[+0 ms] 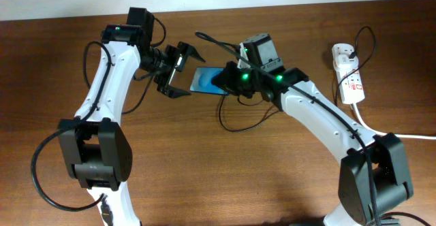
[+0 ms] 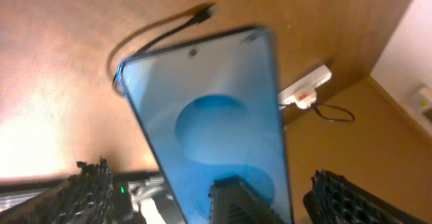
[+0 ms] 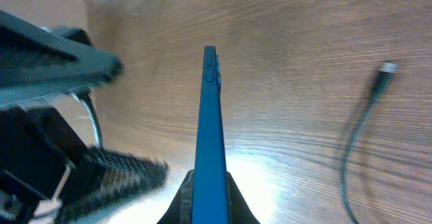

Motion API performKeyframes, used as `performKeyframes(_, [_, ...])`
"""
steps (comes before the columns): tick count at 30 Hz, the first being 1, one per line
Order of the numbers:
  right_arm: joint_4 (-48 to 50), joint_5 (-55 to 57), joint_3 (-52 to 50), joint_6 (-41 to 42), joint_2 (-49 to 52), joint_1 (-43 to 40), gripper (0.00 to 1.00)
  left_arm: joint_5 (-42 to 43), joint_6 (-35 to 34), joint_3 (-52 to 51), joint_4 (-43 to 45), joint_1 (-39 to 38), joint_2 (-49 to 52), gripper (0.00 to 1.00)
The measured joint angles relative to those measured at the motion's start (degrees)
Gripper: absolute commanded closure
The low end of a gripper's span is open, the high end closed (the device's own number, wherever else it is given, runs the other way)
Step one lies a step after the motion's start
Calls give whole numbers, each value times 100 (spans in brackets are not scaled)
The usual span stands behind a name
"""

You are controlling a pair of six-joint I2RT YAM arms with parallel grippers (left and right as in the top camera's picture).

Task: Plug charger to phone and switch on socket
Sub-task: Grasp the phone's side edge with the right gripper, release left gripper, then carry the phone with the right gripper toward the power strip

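Right fingers (image 3: 177, 207) are clamped on one short end of the phone (image 3: 210, 129), so that wrist only sees its thin side. The free end pokes toward my left fingers (image 2: 88, 187), which are spread wide and not touching it, blue screen facing that wrist. Past the phone, the charger (image 3: 383, 70) lies loose on the tabletop (image 3: 290, 42), plug tip well apart from it. The socket (image 1: 347, 73) sits way off by my right arm.
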Motion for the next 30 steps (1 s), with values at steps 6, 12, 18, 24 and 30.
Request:
performKeyframes(6, [-422, -2, 0, -199, -367, -313, 96, -35, 614, 0, 350, 0, 0, 1])
performKeyframes(12, [-885, 0, 0, -367, -1139, -905, 96, 72, 1139, 0, 831, 0, 0, 1])
performKeyframes(18, [-942, -153, -146, -466, -1766, -1285, 96, 254, 1287, 0, 1084, 0, 0, 1])
performKeyframes(24, [308, -319, -1521, -184, -2793, -1631, 96, 295, 1292, 0, 1099, 0, 0, 1])
performKeyframes(30, [2844, -522, -3217, 1141, -3209, -1797, 96, 321, 1292, 0, 1099, 0, 0, 1])
